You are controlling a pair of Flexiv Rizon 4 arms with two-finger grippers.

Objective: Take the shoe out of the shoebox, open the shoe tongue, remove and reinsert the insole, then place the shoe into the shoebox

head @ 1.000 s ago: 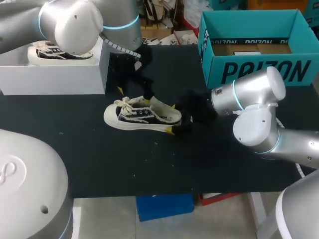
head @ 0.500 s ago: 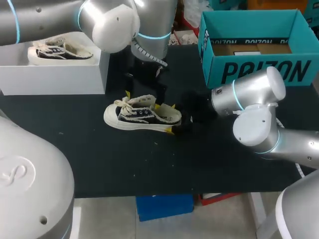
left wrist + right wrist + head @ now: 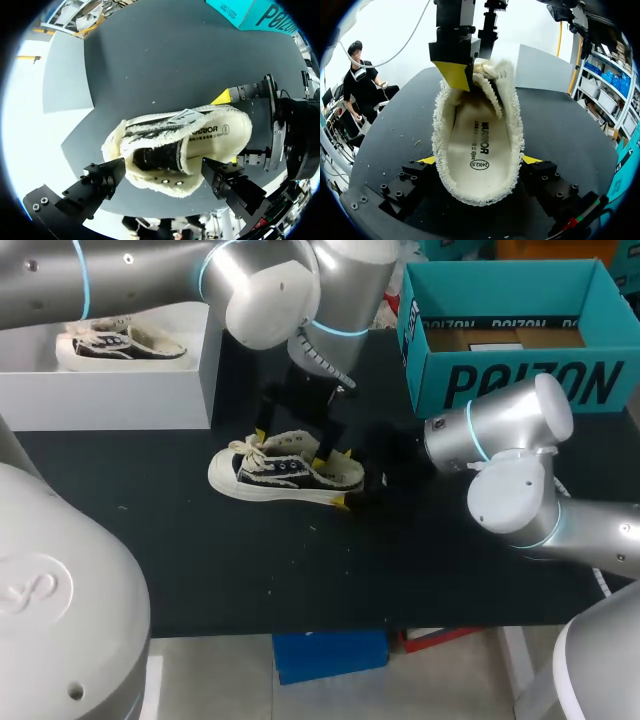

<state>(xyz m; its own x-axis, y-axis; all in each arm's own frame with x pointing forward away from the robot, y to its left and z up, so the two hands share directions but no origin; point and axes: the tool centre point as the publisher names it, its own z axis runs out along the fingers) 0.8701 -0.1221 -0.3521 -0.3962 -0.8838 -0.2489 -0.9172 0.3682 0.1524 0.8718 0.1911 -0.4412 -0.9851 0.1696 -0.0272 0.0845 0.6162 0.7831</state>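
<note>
On the front wall of the teal box point(image 3: 520, 380), which stands open at the far right corner of the counter point(image 3: 250, 570), there is a row of large dark letters. The insole point(image 3: 479, 145) of the shoe point(image 3: 285, 472) carries a short dark line of print and an oval stamp near the heel. The shoe lies on its sole about the middle of the counter, toe toward the left edge and heel toward the right edge. The right arm comes in low from the right edge. The right gripper point(image 3: 480, 162) pinches the heel of the shoe, one yellow tip against each side. The left arm comes from the far left, passes above the white shoebox point(image 3: 110, 390) at the far left corner, and bends down over the shoe. The left gripper point(image 3: 162, 172) is spread, its fingers standing apart along the shoe's opening. Whether they touch the shoe I cannot tell. A second shoe point(image 3: 120, 345) lies inside the white shoebox.
</note>
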